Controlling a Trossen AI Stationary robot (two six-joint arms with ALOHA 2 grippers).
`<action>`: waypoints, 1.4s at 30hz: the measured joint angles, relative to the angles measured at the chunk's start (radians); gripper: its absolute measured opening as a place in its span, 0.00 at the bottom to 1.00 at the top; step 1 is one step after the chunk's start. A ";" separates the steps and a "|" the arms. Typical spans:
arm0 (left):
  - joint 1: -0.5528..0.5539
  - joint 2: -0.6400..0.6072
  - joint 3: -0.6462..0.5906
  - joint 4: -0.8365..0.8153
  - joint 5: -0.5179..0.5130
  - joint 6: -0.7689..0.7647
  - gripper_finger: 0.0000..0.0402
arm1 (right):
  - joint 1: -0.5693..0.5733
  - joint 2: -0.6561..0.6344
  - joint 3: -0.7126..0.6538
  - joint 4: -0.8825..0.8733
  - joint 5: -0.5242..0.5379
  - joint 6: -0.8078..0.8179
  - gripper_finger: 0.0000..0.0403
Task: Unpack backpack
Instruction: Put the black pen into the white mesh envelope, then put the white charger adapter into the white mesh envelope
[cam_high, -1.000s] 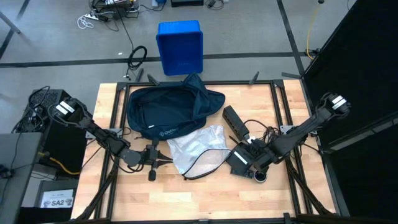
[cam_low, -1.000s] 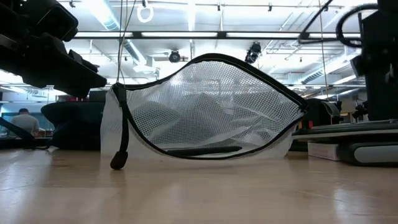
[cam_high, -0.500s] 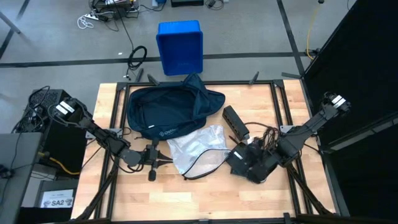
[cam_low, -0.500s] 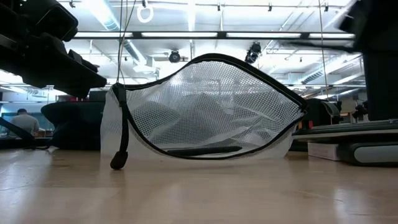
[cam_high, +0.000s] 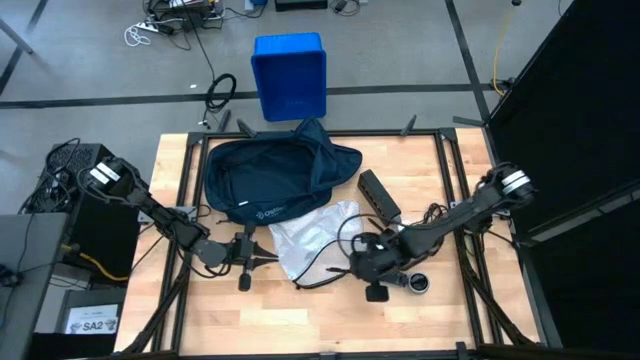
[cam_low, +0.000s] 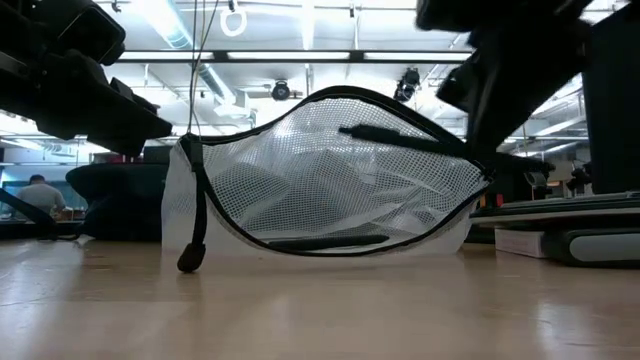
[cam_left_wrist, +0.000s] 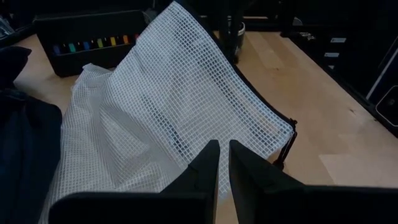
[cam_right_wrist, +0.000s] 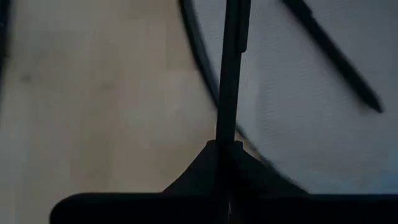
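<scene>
The dark navy backpack (cam_high: 270, 180) lies at the table's far side. Just in front of it a white mesh pouch (cam_high: 315, 240) rests on the wood, bulging upward (cam_low: 330, 190). Its zipper pull (cam_low: 190, 258) hangs down to the table. My left gripper (cam_high: 268, 258) is shut, with its tips (cam_left_wrist: 221, 149) at the pouch's near left edge. My right gripper (cam_high: 352, 262) is at the pouch's right side, tipped downward and shut on a thin black stick (cam_low: 400, 138). The stick reaches out over the pouch. My left gripper has its fingertips (cam_left_wrist: 211, 152) in front of the pouch's mesh; I cannot tell whether they touch it. My right gripper pinches the thin black stick by one end (cam_right_wrist: 225, 134) between its two fingers. The stick continues forward from the fingertips, roughly level, its free end (cam_low: 345, 129) above the pouch and clear of the table.
A bright blue bin (cam_high: 290, 75) stands on the floor beyond the far edge. A black case of coloured markers (cam_high: 378, 195) and loose cables (cam_high: 432, 215) lie to the right of the pouch. A round black object (cam_high: 418, 283) lies near them. Bare wood runs along the near edge.
My right gripper has swung from the cables toward the table's left, up to the pouch. It has rolled and tipped further downward. The stick now shows over the pouch in the low view, and the round black object lies uncovered behind the gripper.
</scene>
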 joint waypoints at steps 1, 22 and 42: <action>0.000 0.000 0.000 0.000 0.000 0.000 0.02 | -0.010 0.018 0.021 -0.013 0.010 -0.017 0.00; 0.000 0.000 0.000 -0.001 0.000 0.000 0.02 | -0.154 0.141 0.148 -0.052 0.040 -0.160 0.17; 0.000 0.000 0.000 0.001 0.000 0.000 0.02 | 0.141 -0.098 0.144 -0.488 0.207 0.144 0.33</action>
